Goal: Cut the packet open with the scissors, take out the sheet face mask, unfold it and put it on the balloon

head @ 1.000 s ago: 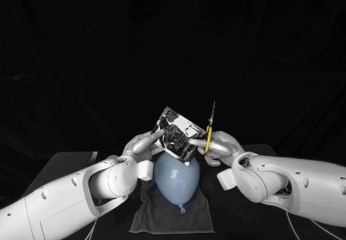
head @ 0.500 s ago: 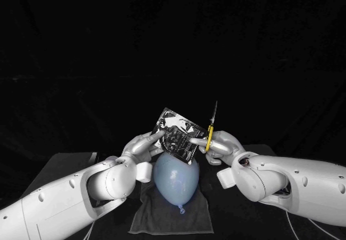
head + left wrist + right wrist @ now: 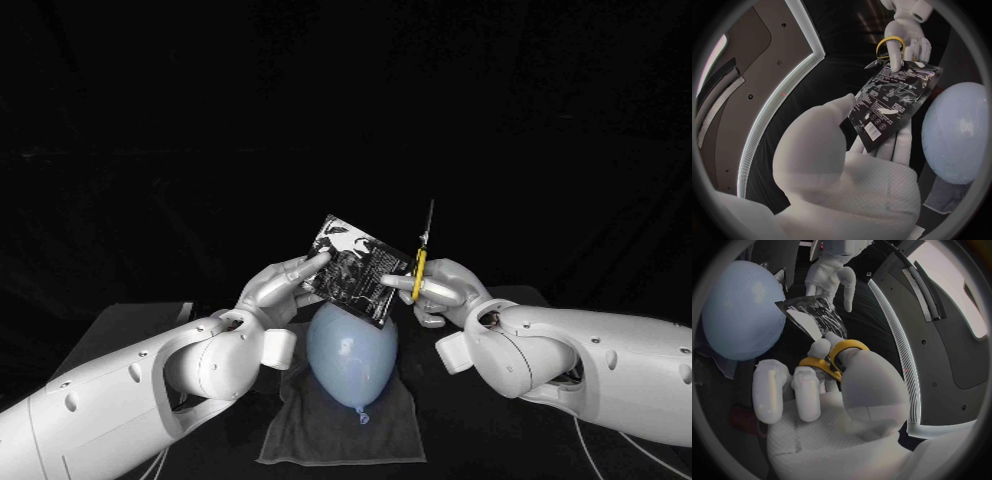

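A dark printed packet is held up above the pale blue balloon. My left hand grips its left edge; the packet lies against that hand's fingers. My right hand holds the yellow-handled scissors at the packet's right edge, blades upright and closed. One right finger touches the packet's corner. The yellow handles sit round the right hand's fingers, with the packet and balloon beyond. The balloon lies below the packet.
The balloon rests on a dark cloth spread on the black table, knot toward me. Both forearms flank the cloth. Black backdrop behind.
My left hand has slid a little up the packet's left edge and its forearm has drifted left. The packet tilted slightly. The scissors stay almost still.
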`<state>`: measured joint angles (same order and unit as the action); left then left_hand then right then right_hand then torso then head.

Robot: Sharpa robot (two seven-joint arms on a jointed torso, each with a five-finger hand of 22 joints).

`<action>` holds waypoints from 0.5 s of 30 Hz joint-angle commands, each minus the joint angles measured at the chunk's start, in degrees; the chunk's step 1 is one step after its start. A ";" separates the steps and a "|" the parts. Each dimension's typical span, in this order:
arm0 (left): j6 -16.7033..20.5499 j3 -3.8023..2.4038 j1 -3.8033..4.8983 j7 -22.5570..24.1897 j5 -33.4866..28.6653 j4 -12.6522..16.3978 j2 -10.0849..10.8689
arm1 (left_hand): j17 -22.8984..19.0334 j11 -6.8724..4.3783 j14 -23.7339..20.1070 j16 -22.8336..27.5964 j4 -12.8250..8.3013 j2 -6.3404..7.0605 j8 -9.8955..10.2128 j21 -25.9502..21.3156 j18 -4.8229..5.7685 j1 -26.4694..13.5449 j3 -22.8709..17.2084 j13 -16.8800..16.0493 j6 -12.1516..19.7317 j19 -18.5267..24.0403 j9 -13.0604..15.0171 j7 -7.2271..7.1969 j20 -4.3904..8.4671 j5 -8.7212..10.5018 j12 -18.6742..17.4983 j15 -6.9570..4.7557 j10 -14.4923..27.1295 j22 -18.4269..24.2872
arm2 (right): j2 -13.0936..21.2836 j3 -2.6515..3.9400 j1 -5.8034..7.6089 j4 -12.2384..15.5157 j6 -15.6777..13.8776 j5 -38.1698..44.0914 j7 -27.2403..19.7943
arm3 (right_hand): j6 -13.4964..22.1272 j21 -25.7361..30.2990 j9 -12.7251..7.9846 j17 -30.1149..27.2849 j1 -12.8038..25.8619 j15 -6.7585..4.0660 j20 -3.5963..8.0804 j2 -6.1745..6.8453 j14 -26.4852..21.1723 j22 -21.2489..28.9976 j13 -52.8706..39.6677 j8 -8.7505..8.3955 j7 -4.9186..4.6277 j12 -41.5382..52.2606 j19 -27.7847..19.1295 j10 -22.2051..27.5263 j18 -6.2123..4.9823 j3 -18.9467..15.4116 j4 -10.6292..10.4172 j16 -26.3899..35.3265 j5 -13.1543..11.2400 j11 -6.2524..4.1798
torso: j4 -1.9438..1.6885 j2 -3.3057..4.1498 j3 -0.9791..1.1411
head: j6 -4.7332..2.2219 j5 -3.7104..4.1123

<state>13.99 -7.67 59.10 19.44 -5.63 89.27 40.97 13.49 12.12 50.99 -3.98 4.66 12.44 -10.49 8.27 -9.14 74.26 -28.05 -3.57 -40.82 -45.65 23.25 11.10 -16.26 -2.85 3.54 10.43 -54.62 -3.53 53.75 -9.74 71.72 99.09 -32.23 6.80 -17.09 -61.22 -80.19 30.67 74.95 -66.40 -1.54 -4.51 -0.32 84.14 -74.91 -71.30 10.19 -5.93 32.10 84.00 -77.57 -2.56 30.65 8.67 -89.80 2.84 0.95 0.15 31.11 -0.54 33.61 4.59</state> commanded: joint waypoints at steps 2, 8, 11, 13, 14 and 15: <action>-2.94 -0.06 0.47 -1.98 10.55 -0.87 0.22 | -0.26 0.58 -2.52 0.00 0.88 0.33 0.88 -1.56 1.16 -0.21 3.70 -0.12 2.03 2.37 -0.79 3.87 -0.40 0.06 0.26 0.66 2.16 -0.22 | 0.27 0.09 0.27 0.29 2.38 4.08 2.67 | -0.02 -0.25 -0.03 15.05 -3.09 -0.43 0.28 -3.28 5.86 -12.16 -18.70 0.19 -0.19 57.90 1.03 -12.43 0.34 4.78 4.53 -0.20 -0.03 0.52 | 0.07 0.00 0.01 | 0.21 0.08; -2.92 -0.03 1.18 -3.40 15.24 -2.75 0.48 | -0.75 1.50 -6.42 -0.37 3.42 -2.03 1.86 -3.71 2.73 2.51 14.99 -0.19 5.57 9.99 -2.69 5.02 -0.41 0.04 0.54 1.69 5.37 0.14 | 0.72 0.09 0.54 0.42 3.53 5.83 4.37 | -0.03 -0.23 -0.03 15.05 -3.08 -0.43 0.28 -3.27 5.86 -12.15 -18.70 0.20 -0.19 57.90 1.02 -12.43 0.33 4.82 4.54 -0.20 -0.04 0.52 | 0.02 -0.01 0.02 | 0.53 0.06; -2.86 0.03 1.72 -4.00 16.94 -3.88 0.76 | -0.80 1.67 -7.03 -0.93 5.03 -3.64 1.82 -3.66 2.89 5.25 20.44 -0.20 5.98 10.11 -3.10 5.12 -0.42 0.05 0.82 1.77 5.73 0.05 | 1.07 0.08 0.70 0.60 4.49 6.91 5.19 | -0.03 -0.23 -0.03 15.05 -3.08 -0.43 0.28 -3.27 5.86 -12.15 -18.70 0.20 -0.19 57.90 1.02 -12.43 0.33 4.82 4.54 -0.20 -0.04 0.52 | 0.03 -0.02 0.04 | 0.62 0.00; -3.03 0.20 2.18 -4.52 18.01 -4.60 0.95 | -0.81 1.76 -7.19 -1.16 5.82 -4.08 1.56 -3.50 2.83 6.21 22.41 -0.19 5.39 9.62 -2.97 5.40 -0.42 0.09 0.87 1.86 5.90 -0.01 | 1.33 0.08 0.85 0.72 5.44 7.69 5.99 | -0.03 -0.23 -0.03 15.05 -3.08 -0.43 0.28 -3.27 5.86 -12.15 -18.70 0.20 -0.19 57.90 1.02 -12.43 0.33 4.82 4.54 -0.20 -0.04 0.52 | 0.02 -0.02 0.06 | 0.71 0.00; -3.35 0.40 2.53 -5.01 18.53 -5.01 1.11 | -0.81 1.76 -7.21 -1.24 6.06 -4.23 1.46 -3.42 2.78 6.50 22.91 -0.20 5.14 9.32 -2.90 5.42 -0.42 0.08 0.89 1.86 5.94 -0.05 | 1.47 0.08 0.97 0.76 6.17 8.23 6.64 | -0.04 -0.11 -0.02 15.05 -3.07 -0.44 0.29 -3.27 5.86 -12.12 -18.70 0.21 -0.19 57.90 0.96 -12.43 0.30 4.87 4.56 -0.20 -0.05 0.52 | 0.01 -0.03 0.05 | 0.78 0.01; -3.92 0.62 2.92 -5.67 19.06 -5.43 1.28 | -0.79 1.78 -7.21 -1.58 6.92 -4.76 0.95 -2.75 2.45 7.60 24.67 -0.20 3.83 6.54 -2.48 5.51 -0.40 0.07 0.98 1.85 6.04 -0.37 | 1.59 0.08 1.11 0.76 6.85 8.76 7.29 | -0.04 -0.11 -0.02 15.05 -3.07 -0.44 0.29 -3.27 5.86 -12.12 -18.70 0.21 -0.19 57.90 0.96 -12.43 0.30 4.87 4.56 -0.20 -0.05 0.52 | 0.01 -0.02 0.04 | 0.85 0.01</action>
<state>12.16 -7.00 61.71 15.74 9.22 84.11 42.22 12.73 14.03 44.13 -5.56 11.44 7.70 -9.38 5.44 -6.59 81.58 -3.78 -3.70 -36.73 -38.88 20.58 10.15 -16.61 -2.85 4.25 12.38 -49.03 -3.76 55.26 -9.73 72.65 99.70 -29.22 12.04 -12.28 -61.32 -80.16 30.55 74.90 -66.40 -1.54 -4.51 -0.32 84.14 -74.95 -71.30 10.17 -5.83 32.10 83.97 -77.58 -2.54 30.80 8.81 -89.74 2.84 0.96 0.17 31.10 -0.51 34.32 4.60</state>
